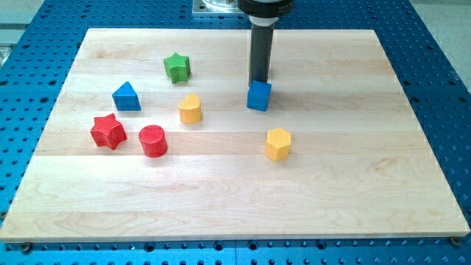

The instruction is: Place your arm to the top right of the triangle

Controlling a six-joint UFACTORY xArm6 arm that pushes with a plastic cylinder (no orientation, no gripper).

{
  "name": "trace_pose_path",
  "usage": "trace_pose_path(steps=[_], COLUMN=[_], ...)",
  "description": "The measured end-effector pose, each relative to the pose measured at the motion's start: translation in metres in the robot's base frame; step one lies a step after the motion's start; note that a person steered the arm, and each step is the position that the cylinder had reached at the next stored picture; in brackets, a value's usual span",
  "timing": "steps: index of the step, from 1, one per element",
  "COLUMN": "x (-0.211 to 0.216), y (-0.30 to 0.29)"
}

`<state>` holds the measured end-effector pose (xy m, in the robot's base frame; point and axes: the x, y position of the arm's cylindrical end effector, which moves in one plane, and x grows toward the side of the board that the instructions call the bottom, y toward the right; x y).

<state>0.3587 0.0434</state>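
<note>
In the single camera view, the wooden board [412, 147] carries a blue triangle [126, 97] toward its left edge, while my tip [258, 79], a bare rod with nothing to open or close, rests near the top edge at mid-board, touching or just behind a blue cube [258, 96]. A green star [176, 67] and a yellow heart-shaped block [190, 109] lie between the two. The task looks barely begun: my tip is well apart from the triangle and must cross leftward to a spot just above and right of it.

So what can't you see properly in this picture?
- My tip: the blue cube sits right in front of it in the camera view, so whether they touch can't be told.
- The rod's top: cut off by the view's top edge.
- The blue triangle: its far side is hidden by its own body.
</note>
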Motion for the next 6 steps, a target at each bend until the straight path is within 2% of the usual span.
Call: trace_pose_path(steps=[1, 2, 3, 5, 6], x=[0.01, -0.011, -0.025, -0.008, 0.032], y=[0.0, -0.008, -0.04, -0.106, -0.142])
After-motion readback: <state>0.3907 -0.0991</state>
